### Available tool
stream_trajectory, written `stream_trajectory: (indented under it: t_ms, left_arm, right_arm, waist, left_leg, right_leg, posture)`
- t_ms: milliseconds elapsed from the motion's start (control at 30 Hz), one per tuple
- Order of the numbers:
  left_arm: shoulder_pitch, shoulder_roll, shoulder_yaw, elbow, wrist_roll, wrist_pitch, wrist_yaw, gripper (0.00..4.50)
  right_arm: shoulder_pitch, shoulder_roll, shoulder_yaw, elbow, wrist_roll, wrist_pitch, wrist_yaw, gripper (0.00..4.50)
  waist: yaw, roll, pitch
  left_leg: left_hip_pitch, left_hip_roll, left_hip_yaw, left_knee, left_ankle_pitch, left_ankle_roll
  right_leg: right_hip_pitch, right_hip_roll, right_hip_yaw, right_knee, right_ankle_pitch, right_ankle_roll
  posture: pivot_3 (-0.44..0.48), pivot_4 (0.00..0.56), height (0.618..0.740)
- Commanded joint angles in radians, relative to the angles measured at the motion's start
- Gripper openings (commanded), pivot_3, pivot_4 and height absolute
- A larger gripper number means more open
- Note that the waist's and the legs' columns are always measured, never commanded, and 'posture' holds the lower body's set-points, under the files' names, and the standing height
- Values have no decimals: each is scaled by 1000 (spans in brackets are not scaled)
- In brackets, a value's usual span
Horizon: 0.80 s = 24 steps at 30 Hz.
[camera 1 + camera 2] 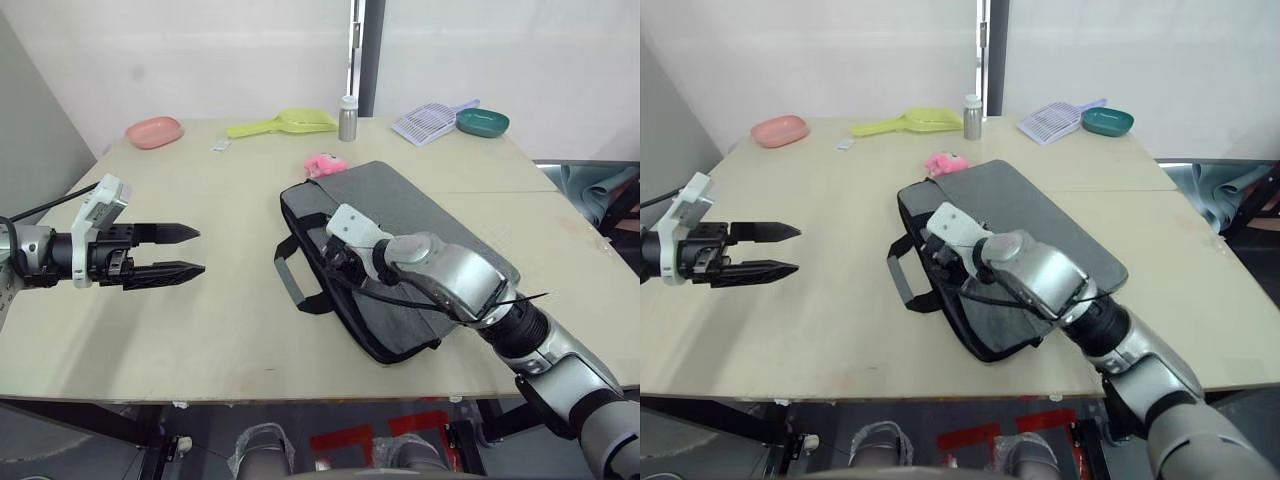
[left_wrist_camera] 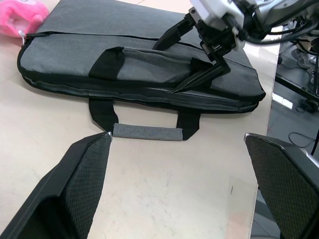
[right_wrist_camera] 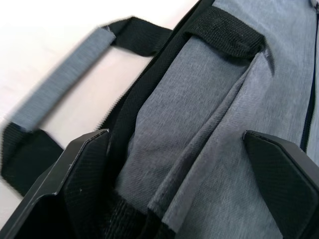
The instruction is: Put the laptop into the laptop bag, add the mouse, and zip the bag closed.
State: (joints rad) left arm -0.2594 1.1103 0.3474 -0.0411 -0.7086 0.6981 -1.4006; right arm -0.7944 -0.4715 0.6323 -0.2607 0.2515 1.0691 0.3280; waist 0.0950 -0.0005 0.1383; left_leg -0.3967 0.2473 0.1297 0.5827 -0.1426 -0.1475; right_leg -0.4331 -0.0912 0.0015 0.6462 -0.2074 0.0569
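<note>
Tan wooden table (image 1: pixel 200 340) under everything, bare beneath the left pincer (image 1: pixel 198 250). Released there, both black fingers spread, hovering above the wood and aimed toward the bag. Probably parked as a spare hand, ready to pin the fabric while the other works.

Grey fabric laptop bag (image 1: pixel 420 215) next: flat on the wood, well apart from the left pincer, directly beneath the right pincer (image 3: pixel 174 134). Long zip side turned toward the left pincer, which suits a pull along that edge. Looks filled out and flat; whether laptop and mouse sit inside, cannot tell.

Right pincer released too, fingers wide apart, tilted down over the front edge of the bag. Straddles the upper handle (image 2: pixel 144 55) and the folded fabric beside it, gripping nothing. Seems set low so as to reach the black zip (image 2: pixel 149 92) running just below its fingertips. Judged stage: hunting for the zip pull, closure not yet confirmed.

Lower handle (image 1: pixel 290 280) flopped out onto the table, between the two pincers, nearer the right one. Worth keeping clear of the zip track.

Pink plush toy (image 1: pixel 325 163) just beyond the bag's far corner, past the right pincer, out of the way.
</note>
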Motion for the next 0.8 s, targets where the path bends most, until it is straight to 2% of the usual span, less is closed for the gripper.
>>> stream_trajectory:
  t_ms: [33,333,400,600,800]
  left_arm:
    - [-9,12,39,-32,-18,-3,9,4500]
    - [-16,8,33,-30,-20,-11,21,4500]
    - [-16,10,35,-25,-17,-16,19,4500]
    - [-26,8,24,-17,-13,-28,15,4500]
    - [-57,13,4,3,-9,-33,4,4500]
  right_arm:
    - [3,-26,11,46,-80,-39,23,3663]
    - [22,-21,-28,19,-133,-45,90,549]
    - [30,-28,-31,2,-141,-38,103,35]
    - [85,-51,-66,-94,-99,-127,229,35]
    - [174,-166,-73,-213,-49,-351,481,35]
  waist:
    - [0,0,0]
    - [-1,0,0]
    - [-1,0,0]
    - [0,0,0]
    - [-4,0,0]
  left_leg:
    - [0,0,0,1,0,0]
    - [-1,0,-1,6,0,0]
    - [-1,0,-1,6,0,0]
    - [-2,0,-2,6,0,1]
    - [-2,1,-2,5,0,1]
  right_leg:
    - [0,0,0,1,0,0]
    - [0,0,0,3,1,0]
    - [0,0,0,3,1,0]
    - [0,0,0,2,1,0]
    - [0,0,0,2,1,-1]
  posture:
    - [0,150,740]
    - [0,150,740]
    - [0,150,740]
    - [0,150,740]
    - [0,150,740]
